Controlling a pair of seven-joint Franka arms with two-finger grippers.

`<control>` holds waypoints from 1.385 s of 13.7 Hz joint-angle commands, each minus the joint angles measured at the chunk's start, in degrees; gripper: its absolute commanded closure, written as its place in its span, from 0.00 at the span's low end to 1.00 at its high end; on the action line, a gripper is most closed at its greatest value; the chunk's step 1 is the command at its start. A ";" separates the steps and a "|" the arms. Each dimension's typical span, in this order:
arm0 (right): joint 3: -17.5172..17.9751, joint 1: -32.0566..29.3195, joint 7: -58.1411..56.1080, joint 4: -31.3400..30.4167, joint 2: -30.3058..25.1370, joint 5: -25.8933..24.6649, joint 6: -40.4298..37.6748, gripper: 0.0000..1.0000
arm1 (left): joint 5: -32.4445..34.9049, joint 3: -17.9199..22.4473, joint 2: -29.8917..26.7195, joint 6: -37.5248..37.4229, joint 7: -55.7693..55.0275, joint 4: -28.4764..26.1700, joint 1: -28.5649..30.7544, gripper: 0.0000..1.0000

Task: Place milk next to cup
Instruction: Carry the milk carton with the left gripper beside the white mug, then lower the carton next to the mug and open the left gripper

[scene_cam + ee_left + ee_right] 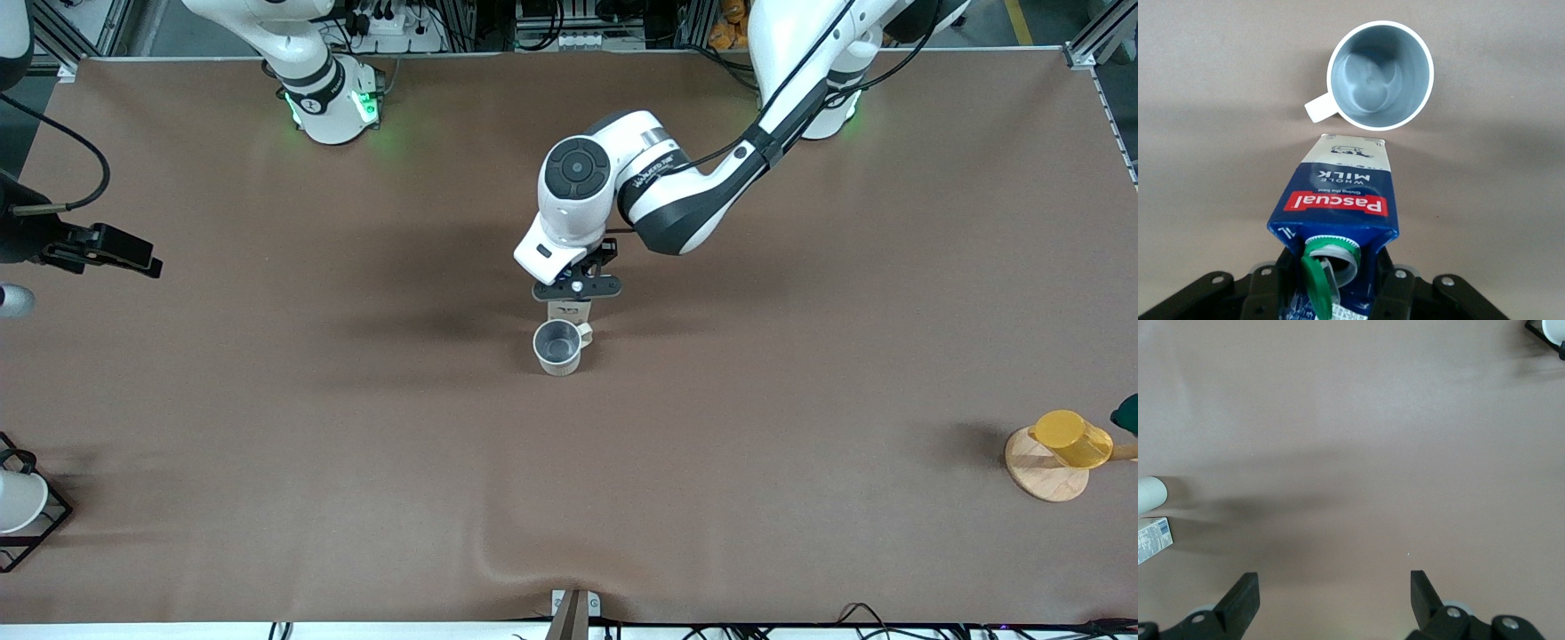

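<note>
Left end effector point(576, 293) pinches the milk point(1338, 193) w/ fingers on both sides of its top, carton upright just beside the cup point(558, 347) mid-surface point(356, 444). Right end effector point(1331, 593) waits, spread wide, over the right arm's end.

Even, bright overhead light washes the brown table point(356, 498), casting soft, diffuse shadows beside the cup point(558, 347) toward the right arm's end. Green glow rings the arm bases. Both wrist views look softer, without glare.
</note>
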 commanded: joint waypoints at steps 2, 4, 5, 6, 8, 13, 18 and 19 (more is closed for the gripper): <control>0.41 -0.45 0.07 1.77 0.70 0.09 -0.51 0.00 | 1.72 0.55 1.27 0.30 -0.72 1.41 -1.73 0.56; 0.41 -0.53 0.07 1.85 0.70 0.00 -0.68 0.00 | 2.60 0.55 1.36 0.30 -0.45 1.33 -1.82 0.18; 0.41 -0.53 0.16 1.77 0.70 -0.09 -0.77 0.00 | 4.08 0.55 1.36 0.30 -0.36 1.33 -1.91 0.00; 0.41 -0.53 0.16 1.85 0.61 -0.18 -0.86 0.00 | 5.23 0.55 1.27 0.30 -0.27 1.41 -2.26 0.00; 0.41 -0.79 0.16 1.86 0.61 -0.26 -0.86 0.00 | 5.68 0.46 0.31 0.30 -0.71 1.85 -2.44 0.00; 0.23 -0.71 0.51 1.50 0.17 -0.26 -0.69 0.00 | 4.98 0.37 -5.65 -0.84 -1.15 4.23 -1.30 0.00; 0.40 -0.18 -0.37 1.50 -1.32 -2.99 2.38 0.00 | 5.33 0.29 -17.34 -7.16 0.16 3.96 14.14 0.00; 0.49 -0.18 -0.37 1.50 -1.58 -2.90 2.56 0.00 | 5.07 0.11 -18.58 -8.21 1.73 3.96 17.31 0.00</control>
